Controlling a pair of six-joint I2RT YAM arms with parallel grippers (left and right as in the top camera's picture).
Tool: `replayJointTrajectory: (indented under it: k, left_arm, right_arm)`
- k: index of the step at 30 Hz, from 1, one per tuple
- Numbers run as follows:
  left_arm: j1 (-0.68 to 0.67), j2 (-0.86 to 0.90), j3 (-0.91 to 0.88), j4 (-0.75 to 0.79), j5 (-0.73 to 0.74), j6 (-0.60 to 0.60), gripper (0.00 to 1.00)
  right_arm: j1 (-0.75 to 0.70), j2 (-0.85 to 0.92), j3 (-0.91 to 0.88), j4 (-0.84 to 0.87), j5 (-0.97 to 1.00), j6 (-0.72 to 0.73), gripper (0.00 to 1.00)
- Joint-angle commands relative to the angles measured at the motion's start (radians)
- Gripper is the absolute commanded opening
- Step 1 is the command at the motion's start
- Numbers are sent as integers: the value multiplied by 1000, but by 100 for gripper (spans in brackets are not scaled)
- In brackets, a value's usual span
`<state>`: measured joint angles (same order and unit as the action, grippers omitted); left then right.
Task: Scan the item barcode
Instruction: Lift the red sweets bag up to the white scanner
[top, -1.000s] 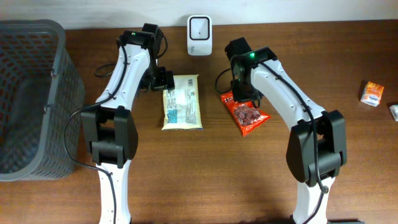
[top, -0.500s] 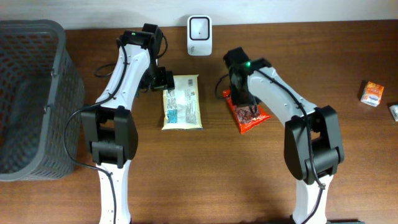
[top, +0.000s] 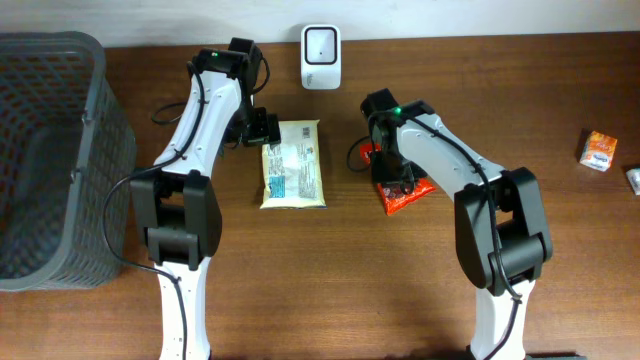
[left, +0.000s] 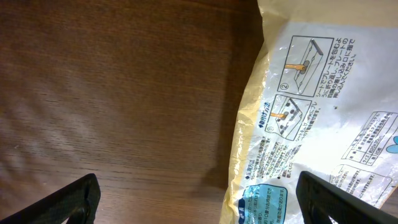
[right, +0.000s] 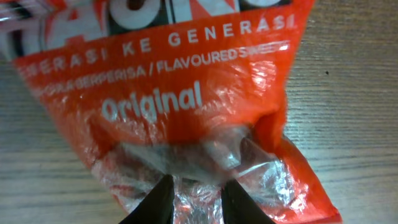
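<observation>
Red plastic snack pouch (top: 405, 196) lies flat and slanted on the brown wooden worktop (top: 350, 290), right of centre. From overhead its upper end is covered by the right arm, and the right pincer (right: 196, 202) is hidden there too. In the wrist view that pincer is down on the pouch's clear lower part, below the word "Original". Its fingers (right: 155, 200) stand a narrow gap apart with crinkled film between them; can't tell whether the film is pinched or only touched.

White box-shaped barcode scanner (top: 320, 45) stands at the far edge of the worktop, between the two arms and well apart from the pouch.

Left pincer (left: 199, 202) is spread wide and holds nothing. It hangs at the upper left corner of a pale yellow flat packet (top: 293, 165) with blue-printed panels. In the wrist view one fingertip is over bare wood and the other over the packet, so the packet's edge runs between the jaws. The packet lies left of the pouch, near it but apart.

Dark grey plastic mesh basket (top: 60, 150) sits at the left edge, well apart from both packets. A black cable (top: 163, 112) loops on the wood beside the left arm. Small orange and white carton (top: 598, 150) sits far right, well apart from the pouch.
</observation>
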<state>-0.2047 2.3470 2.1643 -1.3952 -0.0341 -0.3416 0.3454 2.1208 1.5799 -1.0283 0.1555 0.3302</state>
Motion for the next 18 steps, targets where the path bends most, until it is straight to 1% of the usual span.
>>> replayJointTrajectory:
  k: [1,2,3,4,5,6,8,13,15,18]
  left_arm:
    - [0,-2,-6,-1,4,-13,99]
    - [0,-2,-6,-1,4,-13,99]
    - [0,-2,-6,-1,4,-13,99]
    - [0,-2,-6,-1,4,-13,99]
    - [0,-2,-6,-1,4,-13,99]
    - [0,-2,-6,-1,4,-13,99]
    - [0,-2,-6,-1,4,-13,99]
    - [0,-2,-6,-1,4,-13,99]
    - [0,-2,-6,-1,4,-13,99]
    - [0,-2,-6,-1,4,-13,99]
  right_arm:
    - [-1,7,-9,-11,14,26,27]
    - [-1,6,13,-37,21,26,32]
    - [-1,6,35,-62,30,26,40]
    - [-1,6,77,-102,43,21,61]
    - [-1,6,105,-123,43,10,75]
    - [-1,6,137,-143,43,-7,85]
    - [-1,6,206,-172,42,-62,99]
    - [-1,12,203,-159,31,-115,99]
    - [1,13,149,-107,31,-186,99]
    - [1,13,64,-25,32,-203,99]
